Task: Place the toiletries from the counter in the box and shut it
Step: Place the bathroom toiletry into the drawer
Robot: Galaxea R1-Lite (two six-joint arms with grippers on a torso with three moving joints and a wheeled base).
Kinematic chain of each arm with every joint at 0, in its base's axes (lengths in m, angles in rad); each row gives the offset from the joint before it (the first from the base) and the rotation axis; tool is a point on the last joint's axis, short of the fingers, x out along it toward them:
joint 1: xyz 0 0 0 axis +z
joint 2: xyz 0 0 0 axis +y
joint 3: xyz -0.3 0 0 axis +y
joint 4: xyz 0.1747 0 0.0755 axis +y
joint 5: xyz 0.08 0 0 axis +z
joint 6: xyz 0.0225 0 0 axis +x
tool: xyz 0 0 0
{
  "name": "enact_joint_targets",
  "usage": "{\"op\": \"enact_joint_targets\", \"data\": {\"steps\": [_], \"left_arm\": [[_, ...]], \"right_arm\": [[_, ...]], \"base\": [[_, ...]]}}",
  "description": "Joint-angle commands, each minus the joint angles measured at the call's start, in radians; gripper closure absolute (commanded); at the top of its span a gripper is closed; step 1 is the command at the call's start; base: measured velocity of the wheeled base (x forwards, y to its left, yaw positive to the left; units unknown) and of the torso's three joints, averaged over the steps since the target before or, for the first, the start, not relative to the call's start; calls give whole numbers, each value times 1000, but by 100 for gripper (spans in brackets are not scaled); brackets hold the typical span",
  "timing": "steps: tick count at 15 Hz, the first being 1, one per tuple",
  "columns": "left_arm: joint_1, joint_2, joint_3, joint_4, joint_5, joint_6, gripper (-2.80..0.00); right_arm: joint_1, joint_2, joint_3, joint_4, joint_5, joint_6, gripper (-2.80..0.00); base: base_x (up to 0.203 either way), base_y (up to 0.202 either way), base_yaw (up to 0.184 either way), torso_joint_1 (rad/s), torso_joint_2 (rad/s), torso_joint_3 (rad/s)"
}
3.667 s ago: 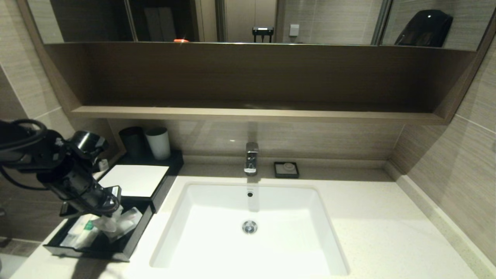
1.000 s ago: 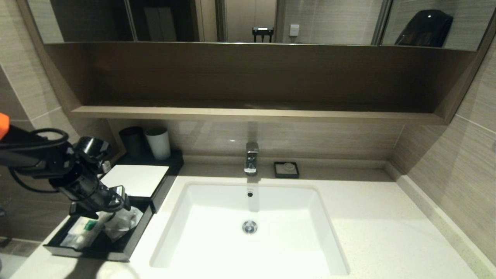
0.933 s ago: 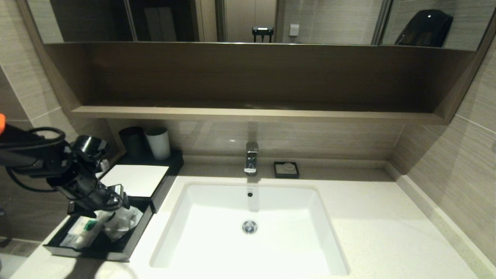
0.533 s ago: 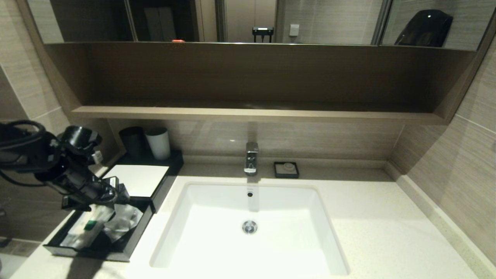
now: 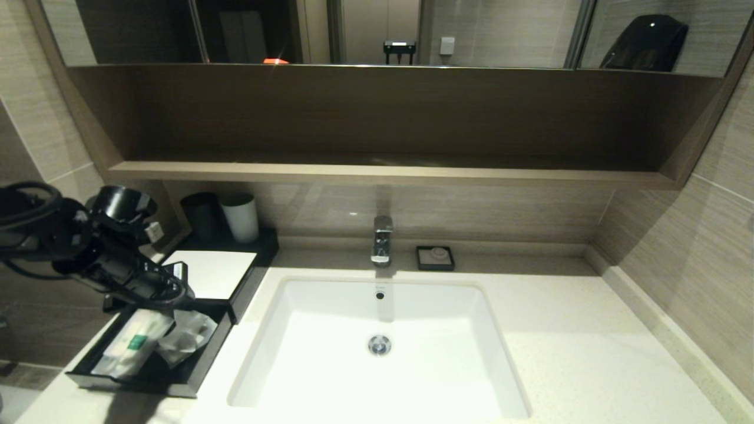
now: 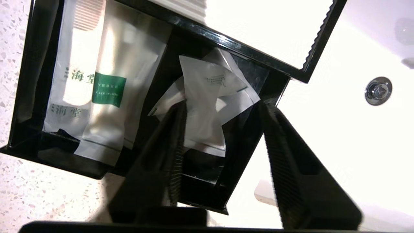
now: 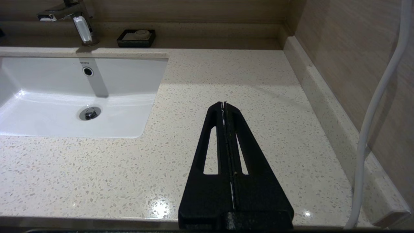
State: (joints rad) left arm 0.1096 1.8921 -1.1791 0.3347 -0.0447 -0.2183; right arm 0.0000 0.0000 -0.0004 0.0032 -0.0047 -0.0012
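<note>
Closing the drawer (image 5: pixel 150 377) is the step that looks to be in hand, since the toiletries (image 6: pixel 106 94) already lie inside it at the lower left of the head view; the packet with the green label sits along one side, and a crumpled white sachet (image 6: pixel 207 97) lies heaped near the inner corner, under the edge of the box (image 5: pixel 206 272) with its white top panel. The left end effector (image 6: pixel 223 106) hovers just above that sachet, its fingers parted with nothing between them; the sachet's folded tip stands higher than the other packets, so a good first move, in my judgement, would be to make sure it lies flat, or it may catch on the box's edge as the drawer slides in. To push well, the end effector should drop to the drawer's front wall at the bottom left of the head view and press squarely at its middle, along the line of travel; an off-centre push could skew the drawer on the bench (image 5: pixel 589 353) and jam it. The right end effector (image 7: pixel 224 106) rests pressed together, parked above the bench, lower middle of its wrist view.
</note>
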Motion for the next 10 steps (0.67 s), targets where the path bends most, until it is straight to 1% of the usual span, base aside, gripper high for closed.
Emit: {"op": "enact_joint_targets", "data": {"steps": [1,4,7,10], "left_arm": [[-8,10,1,1,0,-1,0],[-25,24,3,1,2,0,0],[-25,47,6,-37,11,5,0],[-27,55,18,-38,12,8,0]], "right_arm": [[0,0,0,0,0,1,0],[0,0,-1,0,0,0,0],[0,0,0,0,0,0,0],[0,0,0,0,0,0,0]], "base": [[0,0,0,0,0,0],[0,0,0,0,0,0],[0,0,0,0,0,0],[0,0,0,0,0,0]]}}
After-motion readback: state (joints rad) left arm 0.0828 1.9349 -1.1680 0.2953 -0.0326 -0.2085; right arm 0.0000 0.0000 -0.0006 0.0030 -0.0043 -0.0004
